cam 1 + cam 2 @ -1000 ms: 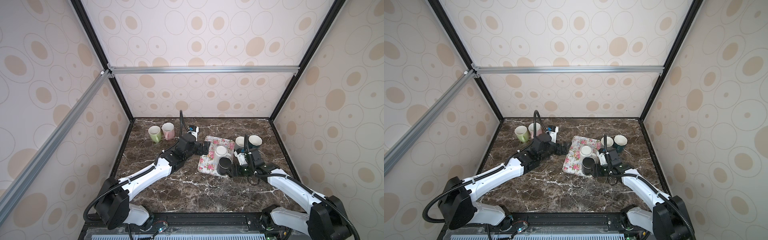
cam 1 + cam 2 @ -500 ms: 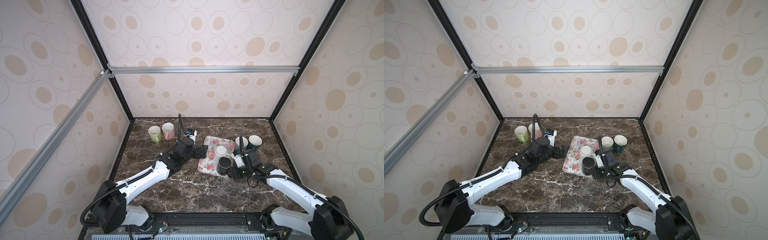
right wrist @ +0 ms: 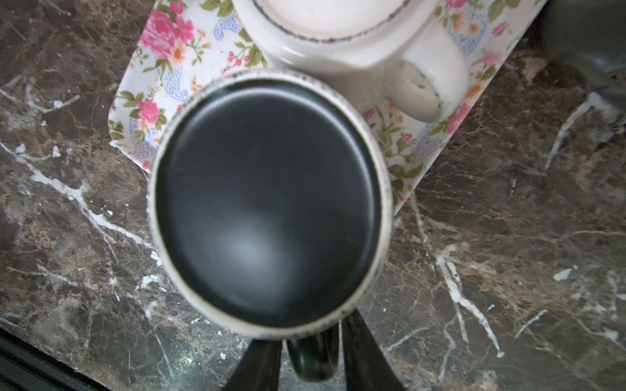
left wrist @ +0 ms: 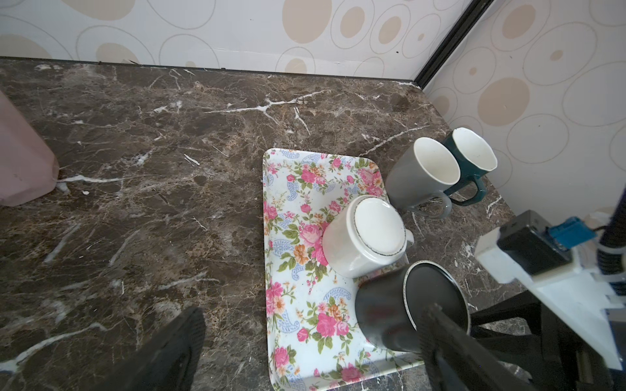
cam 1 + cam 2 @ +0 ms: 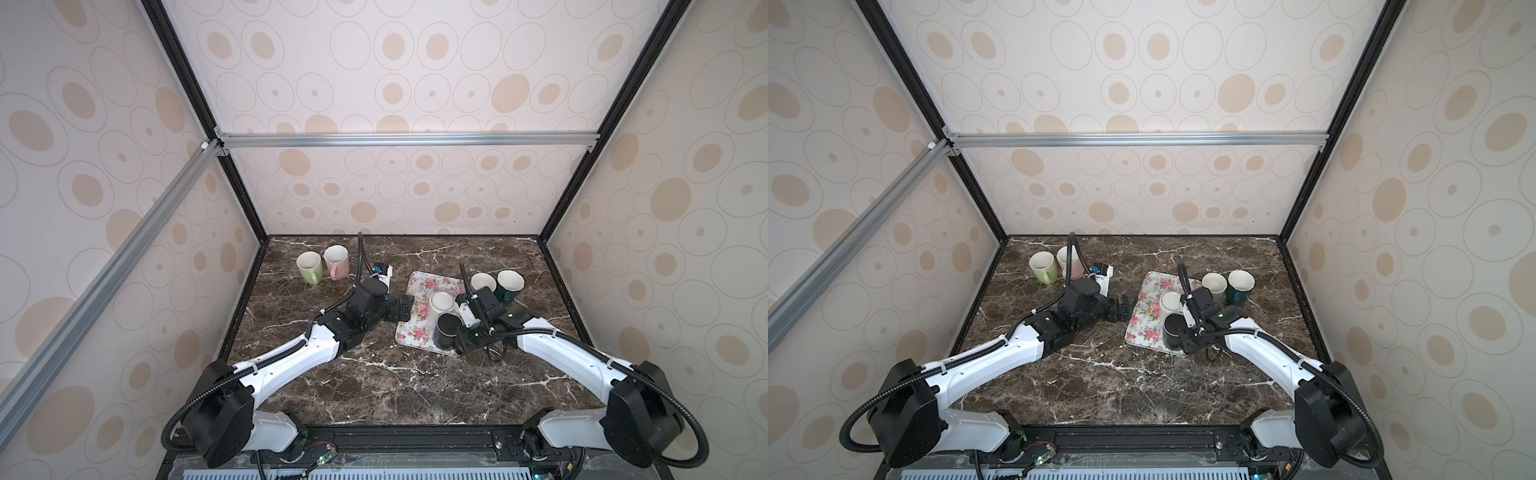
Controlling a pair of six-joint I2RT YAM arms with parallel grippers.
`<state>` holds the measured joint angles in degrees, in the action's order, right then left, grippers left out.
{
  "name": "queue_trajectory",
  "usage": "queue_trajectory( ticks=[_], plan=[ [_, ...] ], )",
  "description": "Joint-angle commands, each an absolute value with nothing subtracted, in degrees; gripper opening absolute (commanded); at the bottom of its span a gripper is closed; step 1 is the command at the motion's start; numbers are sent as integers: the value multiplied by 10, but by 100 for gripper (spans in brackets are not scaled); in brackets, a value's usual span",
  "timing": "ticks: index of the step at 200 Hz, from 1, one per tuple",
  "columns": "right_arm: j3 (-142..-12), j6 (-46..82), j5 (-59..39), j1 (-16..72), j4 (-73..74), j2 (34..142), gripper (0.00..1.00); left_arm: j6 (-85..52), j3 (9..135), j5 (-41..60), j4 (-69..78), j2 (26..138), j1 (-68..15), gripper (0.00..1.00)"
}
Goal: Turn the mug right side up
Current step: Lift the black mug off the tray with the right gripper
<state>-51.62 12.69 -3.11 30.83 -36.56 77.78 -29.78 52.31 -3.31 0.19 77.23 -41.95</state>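
Note:
An upside-down black mug (image 5: 444, 334) (image 5: 1173, 330) stands on the near right corner of a floral tray (image 5: 419, 291). Its flat base (image 3: 267, 203) faces my right wrist camera. My right gripper (image 3: 311, 338) (image 5: 459, 338) is closing on the mug's handle (image 3: 315, 355), one finger on each side. A white mug (image 5: 442, 305) (image 4: 369, 233), also upside down, stands behind it on the tray. My left gripper (image 5: 405, 309) (image 4: 311, 325) hangs open just left of the tray, holding nothing.
A grey mug (image 5: 482, 282) and a dark green mug (image 5: 509, 284) stand upright on the marble right of the tray. A green mug (image 5: 309, 266) and a pink mug (image 5: 336, 259) stand upright at the back left. Patterned walls enclose the table.
My right gripper's jaws have narrowed around the black mug's handle. My left arm has shifted only slightly and stays open.

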Motion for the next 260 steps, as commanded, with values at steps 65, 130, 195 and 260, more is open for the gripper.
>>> queue_trajectory(
  ticks=[65, 130, 195, 260],
  plan=[
    [-583, 121, 45, 350, -428, 833, 29, -290, 525, -43, -3, 762, -421, 98],
    [-601, 123, 62, 363, -438, 863, 29, -288, 519, -43, -5, 756, -421, 98],
    [-609, 139, 73, 366, -439, 871, 15, -292, 512, -42, -4, 756, -422, 98],
    [-606, 151, 46, 366, -425, 848, 5, -298, 495, -37, 7, 753, -421, 98]
  ],
)
